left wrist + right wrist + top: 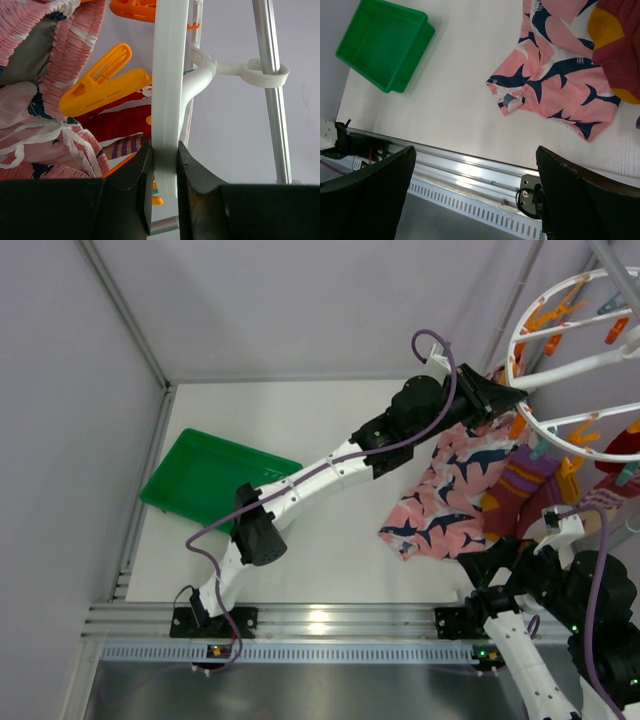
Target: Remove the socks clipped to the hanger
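Note:
The round white hanger (522,332) hangs at the right, with orange and teal pegs on its rings. My left gripper (507,397) is shut on its outer ring (167,90), one black finger (132,172) pressing each side. A maroon sock with purple and orange patches (522,483) dangles below the hanger; its heel is in the right wrist view (620,52). A bright red sock (125,122) hangs behind an orange peg (102,89). My right gripper (475,195) is wide open and empty, well above the table near its front rail.
A pink cloth with navy and white print (445,498) hangs from the hanger down onto the table (555,87). A green tray (205,480) sits at the left. A grey metal pole (272,90) carries the hanger's hook.

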